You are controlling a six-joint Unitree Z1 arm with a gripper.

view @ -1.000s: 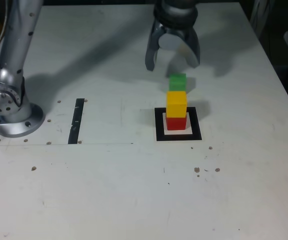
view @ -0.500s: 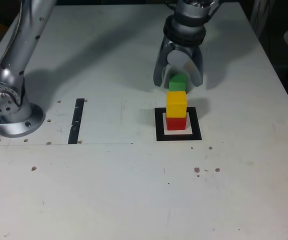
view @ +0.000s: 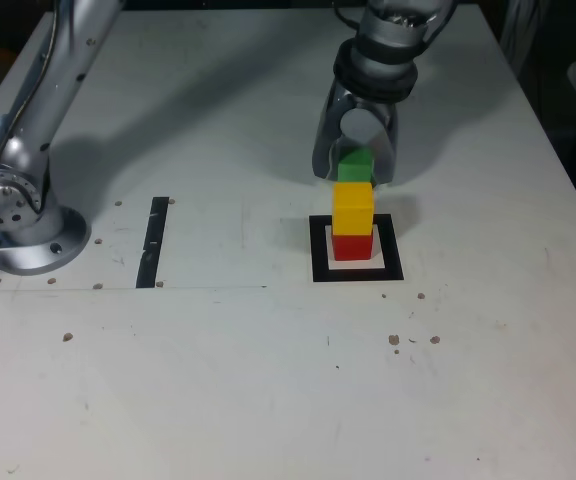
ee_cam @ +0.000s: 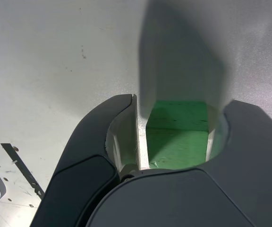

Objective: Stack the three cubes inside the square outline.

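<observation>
1. The gripper point(view: 356, 170) has come down from above the counter point(view: 218, 350) and now straddles the green cube point(view: 356, 164).
2. Its fingers point(ee_cam: 124, 137), spread wide a second ago, have narrowed around the green cube point(ee_cam: 177, 135); in the wrist view a thin gap remains on one side, so a firm hold cannot be told.
3. The green cube sits behind the stack, as before.
4. The yellow cube point(view: 353, 208) rests on the red cube point(view: 352, 245) inside the square outline point(view: 357, 272), unchanged.
5. The black tape strip point(view: 154, 240) lies well apart, towards the exterior view's left.
</observation>
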